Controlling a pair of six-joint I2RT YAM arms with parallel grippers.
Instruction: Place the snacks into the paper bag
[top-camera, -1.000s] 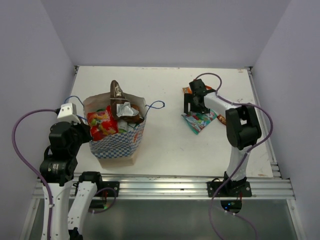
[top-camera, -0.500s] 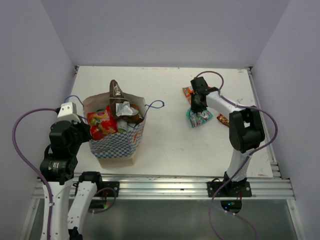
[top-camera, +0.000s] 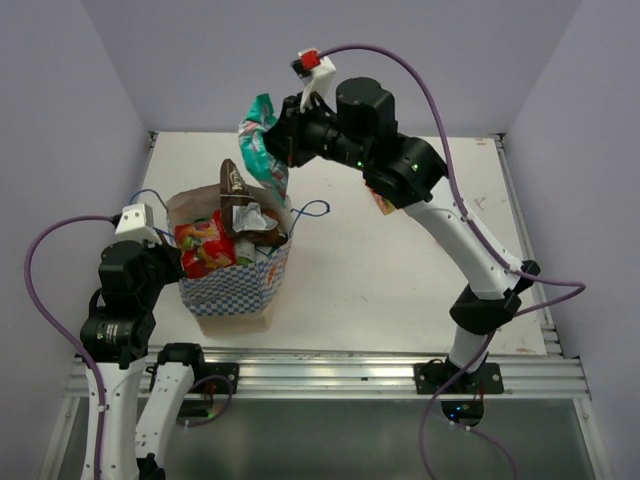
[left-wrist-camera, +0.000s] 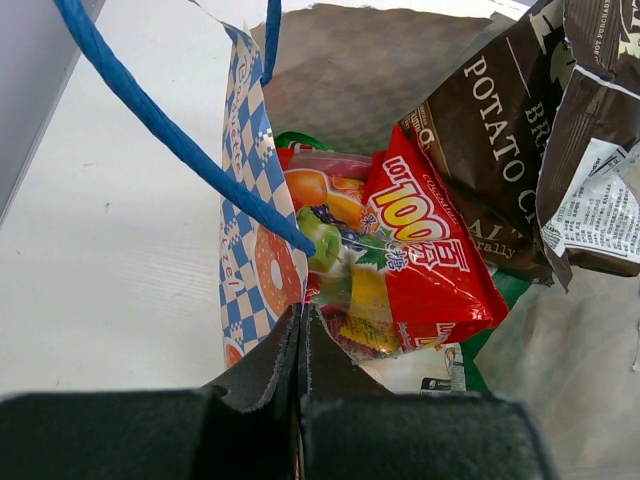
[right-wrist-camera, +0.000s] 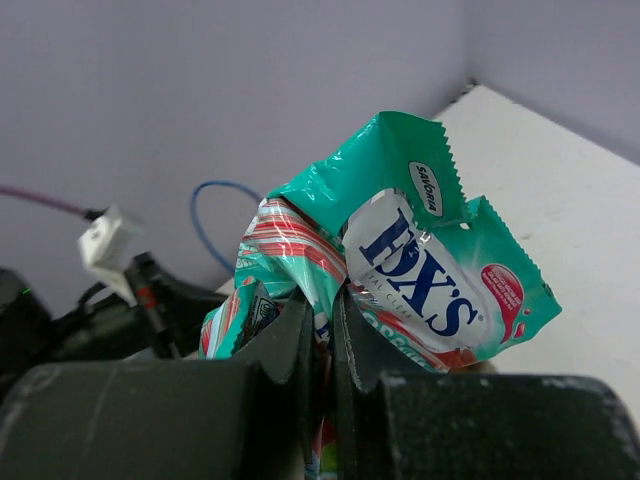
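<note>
1. The right gripper (right-wrist-camera: 325, 310) is closed on a crinkly teal candy packet with dark blue lettering (right-wrist-camera: 420, 270). It pinches the packet around its middle, and the rest sticks out free above and below the fingers.
2. A second ago this gripper was open and low over the right part of the table, where the teal packet lay. Now the right arm has lifted the packet high and carried it to the left. In the top view it hangs above the back rim of the boxy white paper bag with a blue-white checked band (top-camera: 235, 285).
3. I judge that the carry is almost done; what remains is to lower and let go over the opening.
4. The left gripper (left-wrist-camera: 300, 330) is closed tight at the near rim of the bag. I cannot tell if paper is between its fingers.
5. The bag is already quite full: a red fruit-candy packet (left-wrist-camera: 420, 250) and a large brown chip bag (left-wrist-camera: 490, 150) stick out, so the new packet may rest on top.
6. One small orange packet (top-camera: 382, 204) shows on the table, just under the right arm.
7. The flat white table (top-camera: 350, 290) is closed in by pale lilac walls, with a metal rail (top-camera: 330, 375) at the near edge.
</note>
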